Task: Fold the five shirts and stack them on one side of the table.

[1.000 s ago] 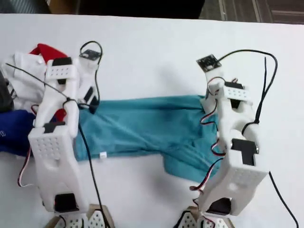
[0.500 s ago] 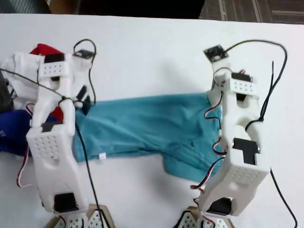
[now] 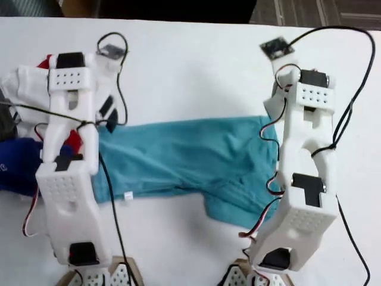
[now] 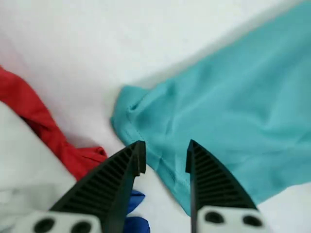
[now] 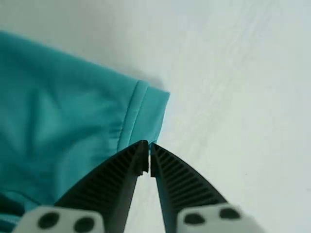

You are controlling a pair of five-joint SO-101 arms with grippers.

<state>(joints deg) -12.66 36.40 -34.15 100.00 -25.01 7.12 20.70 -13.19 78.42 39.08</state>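
A teal shirt (image 3: 178, 155) lies spread across the middle of the white table (image 3: 190, 65). My left gripper (image 4: 165, 155) hangs open just above the shirt's corner (image 4: 131, 109), next to a red shirt (image 4: 34, 116); in the high view it sits at the shirt's left end (image 3: 109, 117). My right gripper (image 5: 148, 151) is shut, its tips right at the hem of the teal shirt (image 5: 63, 107), with no cloth showing between them. The right arm (image 3: 303, 149) covers the shirt's right end from above.
At the table's left edge is a pile of loose shirts: white (image 3: 24, 89), red (image 3: 44, 61) and blue (image 3: 15, 164). Black cables loop around both arms. The table's far edge (image 3: 178, 19) runs behind them, with bare white surface beyond the teal shirt.
Both arms have stretched farther away across the table, so their grippers now sit at the shirt's far corners. The teal shirt's near side has stayed where it was.
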